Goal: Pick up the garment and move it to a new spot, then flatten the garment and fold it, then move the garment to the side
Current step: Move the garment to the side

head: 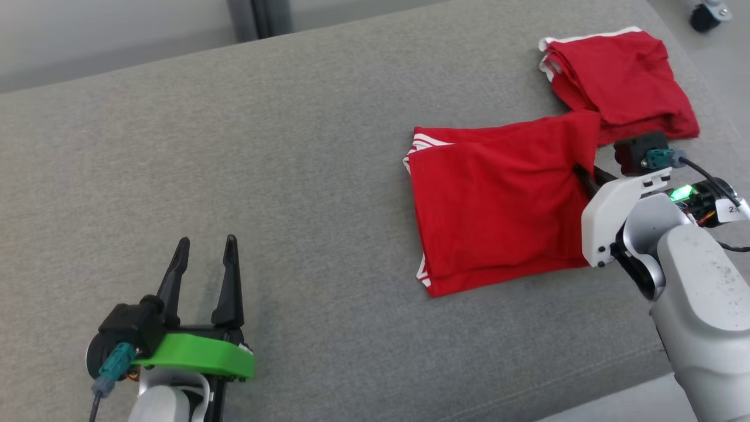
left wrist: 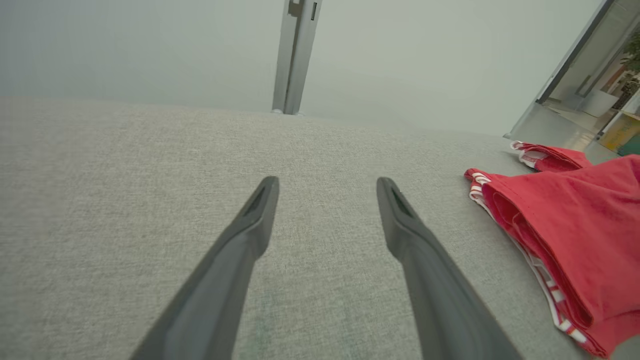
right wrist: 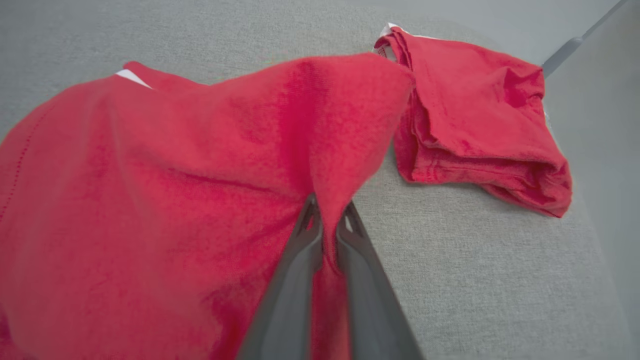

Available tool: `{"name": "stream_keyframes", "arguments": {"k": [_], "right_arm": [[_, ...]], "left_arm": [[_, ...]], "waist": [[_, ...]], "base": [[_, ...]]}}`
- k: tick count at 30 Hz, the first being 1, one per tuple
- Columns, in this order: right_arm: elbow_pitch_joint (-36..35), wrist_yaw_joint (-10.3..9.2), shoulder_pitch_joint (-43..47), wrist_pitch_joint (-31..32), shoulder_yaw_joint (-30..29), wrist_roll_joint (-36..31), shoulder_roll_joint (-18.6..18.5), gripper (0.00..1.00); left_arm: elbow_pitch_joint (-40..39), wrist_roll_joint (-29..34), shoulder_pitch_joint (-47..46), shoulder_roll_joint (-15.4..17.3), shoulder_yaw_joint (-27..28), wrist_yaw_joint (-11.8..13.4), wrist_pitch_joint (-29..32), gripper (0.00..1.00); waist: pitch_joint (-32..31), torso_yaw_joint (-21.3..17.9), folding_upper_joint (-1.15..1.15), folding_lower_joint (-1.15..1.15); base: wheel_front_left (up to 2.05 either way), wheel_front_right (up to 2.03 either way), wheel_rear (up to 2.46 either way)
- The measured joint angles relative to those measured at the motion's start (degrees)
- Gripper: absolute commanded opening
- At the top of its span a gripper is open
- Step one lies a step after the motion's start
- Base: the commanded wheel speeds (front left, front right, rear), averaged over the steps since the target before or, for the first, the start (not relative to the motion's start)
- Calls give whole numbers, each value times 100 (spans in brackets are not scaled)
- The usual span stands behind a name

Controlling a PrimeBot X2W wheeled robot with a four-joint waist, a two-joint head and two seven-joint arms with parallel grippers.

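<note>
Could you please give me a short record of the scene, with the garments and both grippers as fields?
surface: grey fabric-covered surface
nearer red garment: folded, white stripes at its edges, right edge pulled up into a peak
farther red garment: folded, lying beyond the nearer one, toward the far right
right gripper: shut, pinching the raised edge of the nearer red garment
left gripper: open, holding nothing, over bare surface to the left of both garments
</note>
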Motion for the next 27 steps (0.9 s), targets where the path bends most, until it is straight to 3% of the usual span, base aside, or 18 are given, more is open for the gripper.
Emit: {"name": "stream_keyframes", "arguments": {"k": [9,17,27], "right_arm": [[-114,0,-88,-91,-80,-46,180,0],[-132,0,-770,-27,-57,-157,199,0],[261,0,-1735,327,-335,-541,-628,0]], "left_arm": [[32,9,-232,168,-210,0,0,100],[77,0,-311,216,-280,0,0,100],[66,-9,-431,185,-405,0,1,100]], "waist": [[368,-598,0,0],[559,-674,0,0],[705,-213,0,0]], "base": [[0,0,0],[0,0,0],[0,0,0]]}}
